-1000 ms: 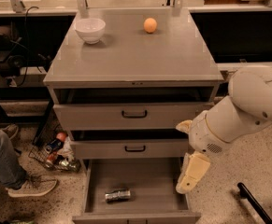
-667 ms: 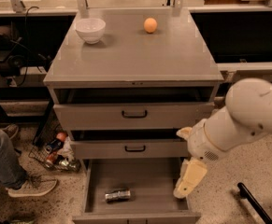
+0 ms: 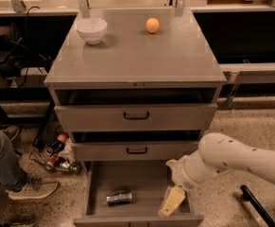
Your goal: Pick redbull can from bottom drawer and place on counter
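Note:
The redbull can (image 3: 118, 197) lies on its side on the floor of the open bottom drawer (image 3: 99, 178), near the front left. My gripper (image 3: 171, 202) hangs over the drawer's right front part, to the right of the can and apart from it, at the end of the white arm (image 3: 231, 161) that comes in from the right. The grey counter (image 3: 137, 56) tops the cabinet above.
On the counter stand a white bowl (image 3: 91, 30) at the back left and an orange ball (image 3: 152, 25) at the back middle. The two upper drawers (image 3: 136, 117) sit slightly ajar. A person's leg and shoe (image 3: 14, 174) and a basket of cans (image 3: 56, 156) are left of the cabinet.
The arm has dropped lower, bringing the gripper down into the right side of the bottom drawer. The can has not moved.

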`<state>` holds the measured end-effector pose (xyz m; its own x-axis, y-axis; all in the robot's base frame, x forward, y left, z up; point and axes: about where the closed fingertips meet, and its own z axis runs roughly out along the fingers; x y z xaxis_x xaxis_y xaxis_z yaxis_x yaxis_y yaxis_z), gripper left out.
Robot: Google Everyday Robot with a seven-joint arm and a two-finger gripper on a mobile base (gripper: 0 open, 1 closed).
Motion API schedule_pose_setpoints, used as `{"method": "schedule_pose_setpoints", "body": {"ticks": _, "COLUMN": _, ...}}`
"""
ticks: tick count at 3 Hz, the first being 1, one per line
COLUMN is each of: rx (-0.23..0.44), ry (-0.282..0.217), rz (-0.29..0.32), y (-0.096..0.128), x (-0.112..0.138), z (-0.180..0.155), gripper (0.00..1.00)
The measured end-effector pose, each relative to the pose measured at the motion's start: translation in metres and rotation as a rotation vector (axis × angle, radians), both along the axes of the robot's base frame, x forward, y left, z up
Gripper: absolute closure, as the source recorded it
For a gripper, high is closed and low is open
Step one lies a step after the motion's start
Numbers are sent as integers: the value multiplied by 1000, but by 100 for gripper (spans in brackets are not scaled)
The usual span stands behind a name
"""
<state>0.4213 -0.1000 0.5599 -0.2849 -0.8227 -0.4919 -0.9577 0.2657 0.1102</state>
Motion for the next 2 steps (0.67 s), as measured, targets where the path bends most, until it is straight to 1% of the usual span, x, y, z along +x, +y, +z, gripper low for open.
{"method": "schedule_pose_setpoints", "body": {"ticks": 1, "rx": 60, "ry": 1, "rz": -39, "y": 23, "x": 27, "z": -67, "gripper": 0}}
{"method": "schedule_pose_setpoints", "body": {"ticks": 2, "rx": 86, "ry": 35, "rz": -53, "y": 31, "x": 23, "z": -97, "gripper": 0}}
